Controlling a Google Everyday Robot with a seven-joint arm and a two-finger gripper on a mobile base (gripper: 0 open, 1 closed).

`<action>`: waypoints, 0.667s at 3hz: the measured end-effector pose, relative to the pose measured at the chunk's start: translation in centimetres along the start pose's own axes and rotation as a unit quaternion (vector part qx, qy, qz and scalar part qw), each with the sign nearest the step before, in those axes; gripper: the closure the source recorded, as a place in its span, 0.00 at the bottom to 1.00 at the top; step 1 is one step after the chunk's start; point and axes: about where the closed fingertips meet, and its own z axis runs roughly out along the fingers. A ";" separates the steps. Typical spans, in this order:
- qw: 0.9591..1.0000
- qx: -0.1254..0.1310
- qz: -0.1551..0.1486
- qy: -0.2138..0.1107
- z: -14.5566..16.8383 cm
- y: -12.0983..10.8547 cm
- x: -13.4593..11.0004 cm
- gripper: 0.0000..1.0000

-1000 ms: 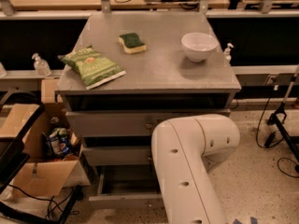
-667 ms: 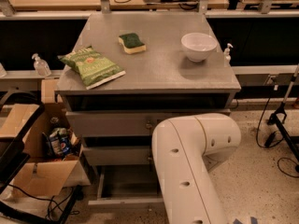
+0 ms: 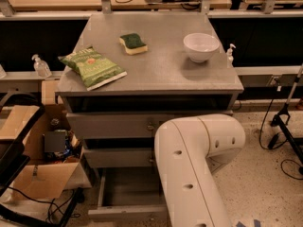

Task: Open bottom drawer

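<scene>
Since the white arm [image 3: 199, 164] hides it, the pincer is out of sight; can't tell spread or pressed. The bottom drawer [image 3: 123, 213] sits pulled out, arm overlapping its right edge. Cardboard box [image 3: 42, 178] crowds its left. Table [image 3: 161, 70] carries chip bag [image 3: 92, 67], sponge [image 3: 132, 42], bowl [image 3: 200, 46].

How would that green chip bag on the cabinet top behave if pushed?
The green chip bag looks puffy and crinkled, so probably light and floppy. It lies at the cabinet top's left edge, so a nudge might tip it off. The gripper is out of sight behind the white arm.
</scene>
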 end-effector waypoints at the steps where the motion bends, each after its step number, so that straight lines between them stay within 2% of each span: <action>1: 1.000 0.000 0.000 0.000 0.0 0.0 0.0 1.00; 2: 1.000 0.000 0.000 0.000 0.0 0.0 0.0 0.98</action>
